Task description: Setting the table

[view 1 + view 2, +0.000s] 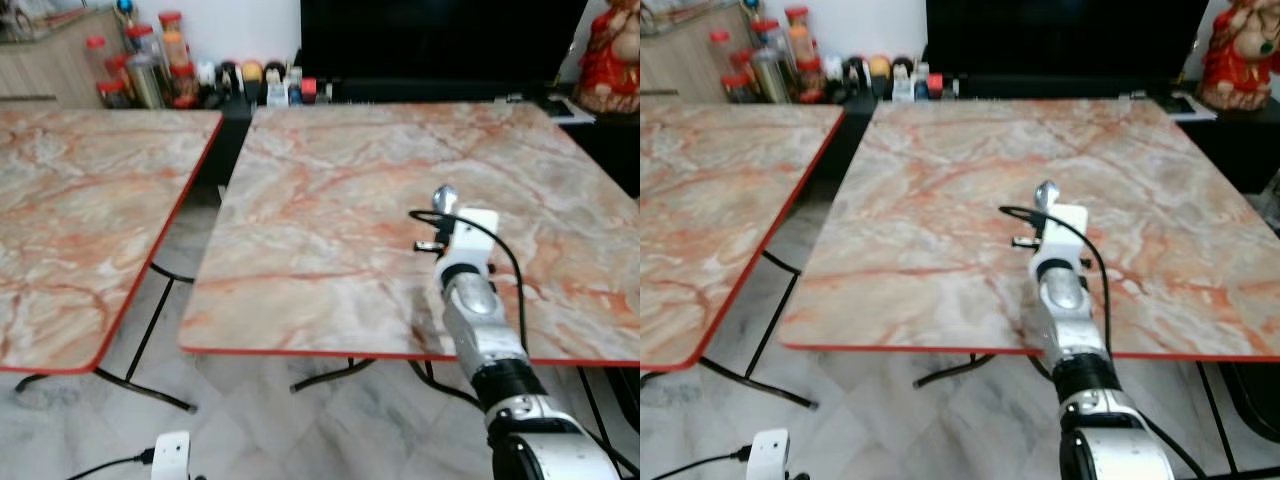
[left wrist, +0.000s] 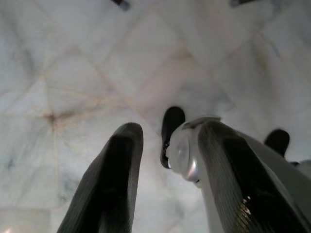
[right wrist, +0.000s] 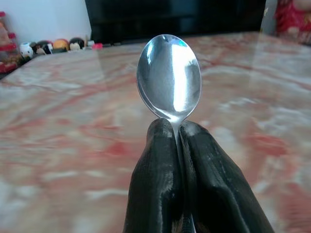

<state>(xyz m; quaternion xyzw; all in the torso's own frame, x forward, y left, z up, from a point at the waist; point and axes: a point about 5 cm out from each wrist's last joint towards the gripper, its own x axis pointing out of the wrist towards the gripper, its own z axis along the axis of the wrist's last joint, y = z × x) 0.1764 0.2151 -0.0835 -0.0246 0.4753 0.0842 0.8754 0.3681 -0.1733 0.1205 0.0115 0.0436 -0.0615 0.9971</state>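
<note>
Right claw (image 3: pixel 176 141) pinches spoon (image 3: pixel 169 77) above marble table (image 1: pixel 330 190) | left claw (image 2: pixel 170 160) parted over floor (image 2: pixel 73 73)

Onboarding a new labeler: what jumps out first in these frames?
The shiny spoon, pinched by its neck between the right hand's shut black fingers, bowl pointing forward above the near part of the marble-patterned table. Next, that table's red-edged twin stands apart on the left, with a row of jars and bottles beyond it. The left hand hangs over pale floor tiles.
</note>
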